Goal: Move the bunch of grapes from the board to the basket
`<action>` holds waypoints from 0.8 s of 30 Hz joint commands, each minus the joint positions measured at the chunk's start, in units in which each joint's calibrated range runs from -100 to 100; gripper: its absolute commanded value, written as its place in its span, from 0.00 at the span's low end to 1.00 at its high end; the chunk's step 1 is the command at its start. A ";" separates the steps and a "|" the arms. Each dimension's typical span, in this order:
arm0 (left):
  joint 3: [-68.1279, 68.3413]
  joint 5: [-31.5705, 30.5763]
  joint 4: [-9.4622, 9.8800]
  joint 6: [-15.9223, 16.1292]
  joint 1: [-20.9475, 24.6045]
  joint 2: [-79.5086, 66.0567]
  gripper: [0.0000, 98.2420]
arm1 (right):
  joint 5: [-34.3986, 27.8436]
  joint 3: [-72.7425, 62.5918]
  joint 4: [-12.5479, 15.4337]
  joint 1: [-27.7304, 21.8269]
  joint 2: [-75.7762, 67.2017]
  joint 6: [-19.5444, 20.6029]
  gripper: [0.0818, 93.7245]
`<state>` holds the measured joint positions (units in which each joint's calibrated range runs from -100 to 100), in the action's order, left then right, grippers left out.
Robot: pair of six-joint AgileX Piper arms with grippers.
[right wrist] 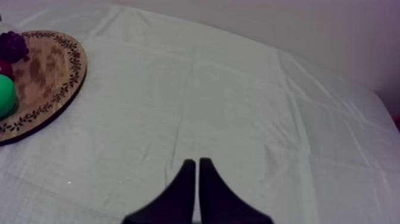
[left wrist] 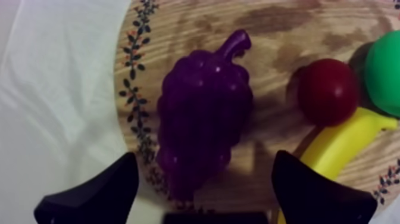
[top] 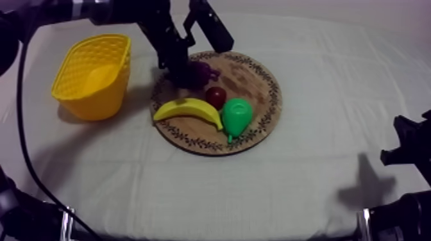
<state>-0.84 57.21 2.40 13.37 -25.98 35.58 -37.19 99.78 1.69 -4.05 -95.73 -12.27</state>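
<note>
- Looked down on a table under a creased grey-white cloth (top: 308, 166), with a pale wall behind it.
- Saw the round wooden board (top: 253, 74) near the middle of the cloth, patterned rim all round, four toy fruits lying on it.
- Found the yellow basket (top: 102, 106) on the cloth at the left side, mouth up, near the board but apart from it.
- Followed the left arm in from the top view's upper left to the left gripper (left wrist: 203, 158), set low over the board's basket-side edge.
- Noted its fingers (left wrist: 101, 193) spread wide, one on either side of the bunch of grapes, clamping nothing and with a gap to the fruit on each side.
- Found the right gripper (right wrist: 197, 162) low over bare cloth, well apart from the board, its fingers pressed together in a narrow wedge and holding nothing.
- Saw the banana (top: 187, 109) along the board's near edge, one end at the pear.
- Saw the green pear (top: 236, 115) lying beside it, stalk toward the near rim.
- Found the bunch of grapes (left wrist: 202, 113), purple, lying flat on the board just inside the rim on the basket side, stem pointing toward the board's middle.
- Spotted the small red fruit (top: 215, 96) between grapes and pear, just behind the banana.
</note>
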 commanded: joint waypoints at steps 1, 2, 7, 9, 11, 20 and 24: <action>-1.79 0.80 -0.10 0.12 -0.03 2.28 0.84 | 0.02 -0.01 -0.01 -0.01 -0.02 -0.01 0.00; -2.41 0.99 -0.14 0.17 -0.03 2.98 0.84 | 0.02 -0.01 -0.01 -0.01 -0.02 -0.01 0.00; -5.35 2.06 -0.36 0.25 -0.04 5.93 0.84 | 0.02 -0.01 -0.01 -0.01 -0.02 -0.01 0.00; -6.65 3.12 -0.44 0.28 0.02 6.95 0.84 | 0.02 -0.01 -0.01 -0.01 -0.02 -0.01 0.00; -7.38 3.70 -0.58 0.31 0.06 7.61 0.84 | 0.02 -0.01 -0.01 -0.01 -0.02 -0.01 0.00; -8.16 4.11 -0.64 -0.14 0.05 8.38 0.76 | 0.02 -0.01 -0.01 -0.01 -0.02 -0.01 0.00; -8.02 3.75 -0.61 -0.46 0.04 8.28 0.65 | 0.02 -0.01 -0.01 -0.01 -0.02 -0.01 0.00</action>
<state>-8.92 61.04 1.75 12.94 -25.94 43.94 -37.19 99.78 1.69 -4.05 -95.73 -12.27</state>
